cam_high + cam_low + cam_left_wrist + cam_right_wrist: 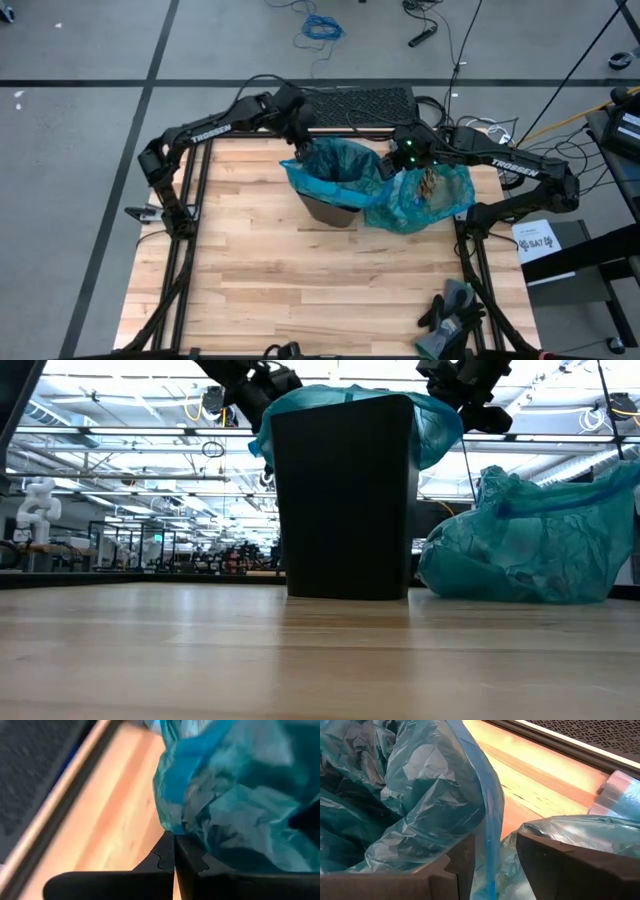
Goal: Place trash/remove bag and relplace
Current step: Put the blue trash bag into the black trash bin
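A black bin [325, 210] [345, 500] stands mid-table toward the far edge, lined with a teal bag [335, 160] [440, 430] folded out over its rim. Right of it a filled, crumpled teal bag [425, 205] [530, 550] lies on the table, with brown trash scraps [425, 183] showing at its mouth. My left gripper [300, 138] [174, 837] is at the bin's far-left rim, shut on the liner. My right gripper [393, 165] [492, 840] is at the far-right rim, open, with the liner's edge running between its fingers. My left gripper pinches the liner's overhanging film [176, 826] at the bin's far-left rim between its two fingertips. One layer or several, I cannot tell. The film stays draped on the bin. My right gripper stands astride the liner's hem [489, 820]. The film lies against the inner side of one finger [455, 865] and is not pinched.
Dark green-black gloves [450, 310] lie at the table's near right corner. A black mat [365, 100] sits beyond the far edge. A pale-blue pack [620, 790] lies near the right gripper. The near half of the wooden table [300, 290] is bare.
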{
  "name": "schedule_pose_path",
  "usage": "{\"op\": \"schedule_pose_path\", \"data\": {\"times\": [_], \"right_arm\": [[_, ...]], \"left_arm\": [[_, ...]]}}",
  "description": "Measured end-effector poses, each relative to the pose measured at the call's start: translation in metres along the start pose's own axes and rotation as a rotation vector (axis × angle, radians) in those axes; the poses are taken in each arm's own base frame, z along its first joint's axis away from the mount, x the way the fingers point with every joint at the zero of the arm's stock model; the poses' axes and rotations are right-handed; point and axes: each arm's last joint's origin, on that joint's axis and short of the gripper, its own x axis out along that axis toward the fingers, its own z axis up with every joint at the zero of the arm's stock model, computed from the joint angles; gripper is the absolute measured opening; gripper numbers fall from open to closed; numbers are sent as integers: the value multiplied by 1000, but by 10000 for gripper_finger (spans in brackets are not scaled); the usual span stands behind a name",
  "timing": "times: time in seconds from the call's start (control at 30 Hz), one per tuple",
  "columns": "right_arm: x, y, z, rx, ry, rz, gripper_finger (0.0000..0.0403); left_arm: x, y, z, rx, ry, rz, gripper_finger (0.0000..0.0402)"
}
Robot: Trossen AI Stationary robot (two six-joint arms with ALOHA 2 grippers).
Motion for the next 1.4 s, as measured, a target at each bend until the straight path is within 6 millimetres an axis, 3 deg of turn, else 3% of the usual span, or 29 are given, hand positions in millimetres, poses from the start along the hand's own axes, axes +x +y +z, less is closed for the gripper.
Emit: {"op": "schedule_pose_path", "data": {"times": [0.23, 0.37, 0.67, 0.8, 1.23, 1.4], "right_arm": [[0, 0, 0, 15, 1, 0, 137], [0, 0, 0, 18, 3, -2, 137], [0, 0, 0, 18, 4, -2, 137], [0, 0, 0, 18, 4, -2, 137], [0, 0, -1, 53, 10, 6, 137], [-11, -2, -2, 39, -19, 27, 137]], "left_arm": [[25, -1, -20, -63, 217, -58, 1], [30, -7, -25, -54, 270, -85, 1], [0, -24, -20, -60, 197, -305, 15], [-8, -26, -18, -45, 166, -300, 20], [-7, -24, -20, -21, 202, -149, 25], [-12, -17, -23, -39, 219, -138, 37]]}}
